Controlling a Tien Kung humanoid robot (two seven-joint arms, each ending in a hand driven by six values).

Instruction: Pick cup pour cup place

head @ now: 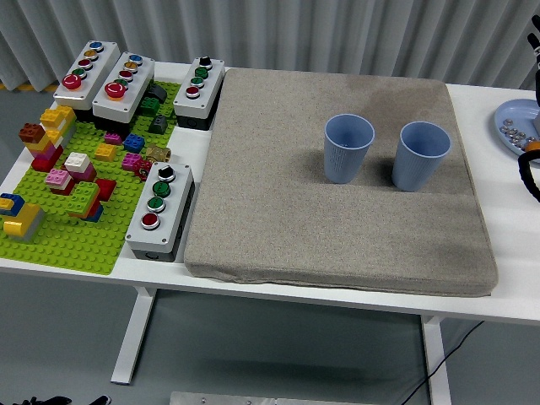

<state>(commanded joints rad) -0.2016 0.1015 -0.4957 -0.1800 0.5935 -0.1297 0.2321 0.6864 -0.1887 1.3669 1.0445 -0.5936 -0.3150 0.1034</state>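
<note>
We see a grey mat covering most of the white worktop. On its far half two light blue cups stand upright and open-mouthed, side by side and just apart: the left cup and the right cup. Both are plain and tapered; we cannot tell whether they hold anything. To the left lie a green brick plate with coloured bricks and four grey button boxes. At the right edge a blue dish holds small beads. Only a sliver of the right arm shows there; we cannot tell how its hand is set.
</note>
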